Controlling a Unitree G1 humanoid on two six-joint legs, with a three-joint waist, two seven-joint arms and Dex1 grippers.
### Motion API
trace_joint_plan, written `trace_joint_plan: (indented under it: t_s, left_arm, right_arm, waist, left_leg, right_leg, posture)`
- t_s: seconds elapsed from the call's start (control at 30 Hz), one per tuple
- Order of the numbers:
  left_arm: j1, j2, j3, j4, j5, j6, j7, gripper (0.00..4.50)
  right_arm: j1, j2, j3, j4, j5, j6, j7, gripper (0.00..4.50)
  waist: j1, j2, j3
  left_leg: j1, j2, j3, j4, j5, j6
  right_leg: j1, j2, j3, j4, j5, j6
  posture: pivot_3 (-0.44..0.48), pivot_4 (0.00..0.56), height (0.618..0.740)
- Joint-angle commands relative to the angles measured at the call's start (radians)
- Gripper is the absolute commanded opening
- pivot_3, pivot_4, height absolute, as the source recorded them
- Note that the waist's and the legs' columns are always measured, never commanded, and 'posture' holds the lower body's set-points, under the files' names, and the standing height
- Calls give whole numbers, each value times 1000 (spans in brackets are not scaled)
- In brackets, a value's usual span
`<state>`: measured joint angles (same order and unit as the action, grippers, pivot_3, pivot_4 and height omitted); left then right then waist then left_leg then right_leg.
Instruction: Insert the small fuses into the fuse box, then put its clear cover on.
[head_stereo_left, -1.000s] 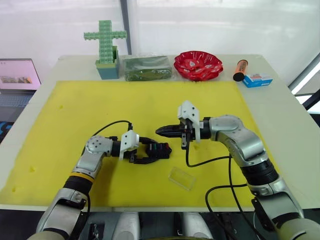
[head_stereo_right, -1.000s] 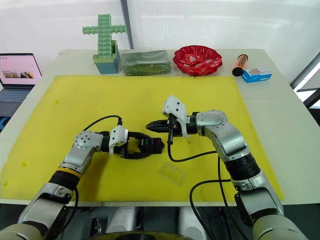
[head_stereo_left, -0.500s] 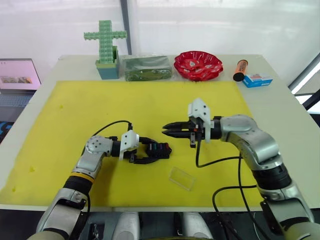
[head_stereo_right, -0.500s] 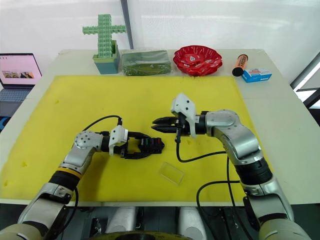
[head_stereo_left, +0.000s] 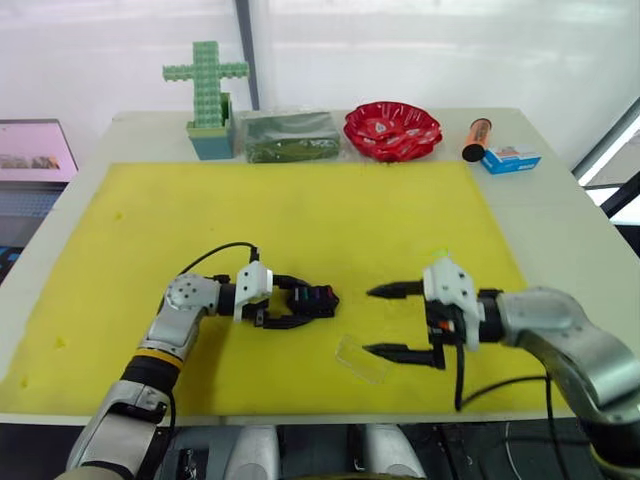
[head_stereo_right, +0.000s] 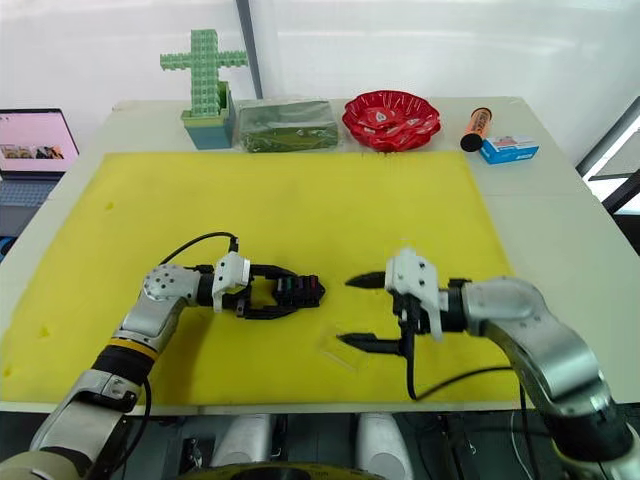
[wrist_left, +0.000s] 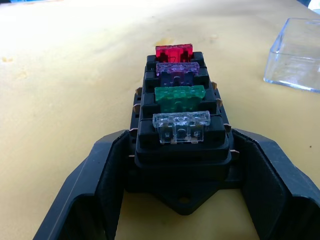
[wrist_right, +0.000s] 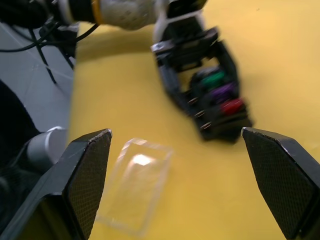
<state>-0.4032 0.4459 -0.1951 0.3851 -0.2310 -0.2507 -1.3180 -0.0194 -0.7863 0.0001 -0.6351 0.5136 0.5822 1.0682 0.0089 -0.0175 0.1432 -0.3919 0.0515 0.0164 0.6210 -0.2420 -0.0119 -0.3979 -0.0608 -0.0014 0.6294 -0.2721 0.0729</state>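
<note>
The black fuse box (head_stereo_left: 312, 300) lies on the yellow mat (head_stereo_left: 300, 210), and my left gripper (head_stereo_left: 303, 306) is shut on its sides. In the left wrist view several small fuses stand in a row in its slots: red (wrist_left: 174, 51), purple (wrist_left: 177, 69), green (wrist_left: 180, 94) and clear (wrist_left: 181, 125). The clear cover (head_stereo_left: 360, 358) lies flat on the mat near the front edge, to the right of the box. My right gripper (head_stereo_left: 373, 321) hangs wide open and empty just right of the cover, its lower fingertip close above it. The cover (wrist_right: 134, 185) and the box (wrist_right: 215, 100) both lie ahead of it.
Along the table's far edge stand a green cross of blocks (head_stereo_left: 207, 95) in a teal holder, a dark green box (head_stereo_left: 290, 135), a red bowl (head_stereo_left: 393, 130), an orange cylinder (head_stereo_left: 478, 140) and a small blue box (head_stereo_left: 510, 160). A laptop (head_stereo_left: 35, 150) sits off the left side.
My right gripper has opened from shut to wide and drawn back from the fuse box, toward the front edge beside the clear cover. The left gripper and the box have stayed put.
</note>
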Motion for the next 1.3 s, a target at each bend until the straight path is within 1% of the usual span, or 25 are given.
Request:
trace_joint_plan:
  t_s: [0.03,0.13,0.27,0.37,0.57,0.73,0.93,1.03,1.07,1.17,1.3]
  left_arm:
    - [39,15,7,-35,-8,15,1,2819]
    - [57,19,7,-58,-9,24,5,2819]
    - [71,23,9,-76,-10,35,7,2819]
    - [77,24,8,-86,-10,41,9,2819]
    - [84,26,9,-97,-10,46,14,2819]
    - [95,28,9,-115,-12,54,18,2819]
    - [103,33,9,-126,-14,60,21,2819]
    - [103,32,9,-124,-13,59,22,2819]
    - [102,31,9,-123,-12,59,23,2819]
    - [100,31,8,-122,-11,59,25,2819]
    - [104,34,11,-126,-12,61,30,2819]
  right_arm:
    - [129,-1,-35,-85,-57,-107,-45,4439]
    - [206,10,-26,-81,-100,-149,-88,4439]
    - [257,19,12,-25,-199,-225,-141,4439]
    - [282,23,45,-17,-217,-221,-158,4439]
    - [252,18,83,-4,-229,-186,-178,4439]
    - [233,20,90,-10,-229,-183,-185,4439]
    - [207,16,109,21,-238,-293,-135,4439]
    - [197,11,129,34,-232,-339,-94,3863]
    - [192,10,137,38,-230,-356,-78,3574]
    - [167,10,159,51,-231,-385,-46,2486]
    - [135,35,156,50,-210,-351,-72,1050]
  waist:
    - [1,0,0]
    - [-1,-1,0]
    - [2,-1,0]
    - [2,-1,0]
    - [2,-1,0]
    - [3,-1,0]
    - [2,-1,0]
    - [3,-1,0]
    - [3,-1,0]
    - [3,-1,0]
    - [3,-1,0]
  left_leg:
    - [0,0,0,0,0,0]
    - [0,0,0,0,0,0]
    - [0,0,1,1,0,0]
    - [0,0,1,0,0,0]
    - [0,0,1,1,0,0]
    - [0,0,1,0,0,0]
    - [0,0,1,0,0,0]
    - [0,0,1,0,0,0]
    - [0,0,1,0,0,0]
    - [0,0,1,0,0,0]
    - [0,0,1,1,0,0]
  right_leg:
    - [0,0,0,0,0,0]
    - [0,0,0,0,0,0]
    - [0,0,0,-1,0,0]
    - [0,0,0,-1,0,0]
    - [0,-1,0,-1,0,0]
    - [0,-1,0,-1,0,0]
    - [0,0,0,-1,0,0]
    - [0,0,0,-1,0,0]
    - [0,0,0,-1,0,0]
    - [0,0,0,-1,0,0]
    - [0,0,0,-1,0,0]
  posture:
    - [0,150,740]
    - [0,150,740]
    - [0,150,740]
    - [0,150,740]
    - [0,150,740]
    - [0,150,740]
    - [0,150,740]
    - [0,150,740]
    - [0,150,740]
    - [0,150,740]
    - [0,150,740]
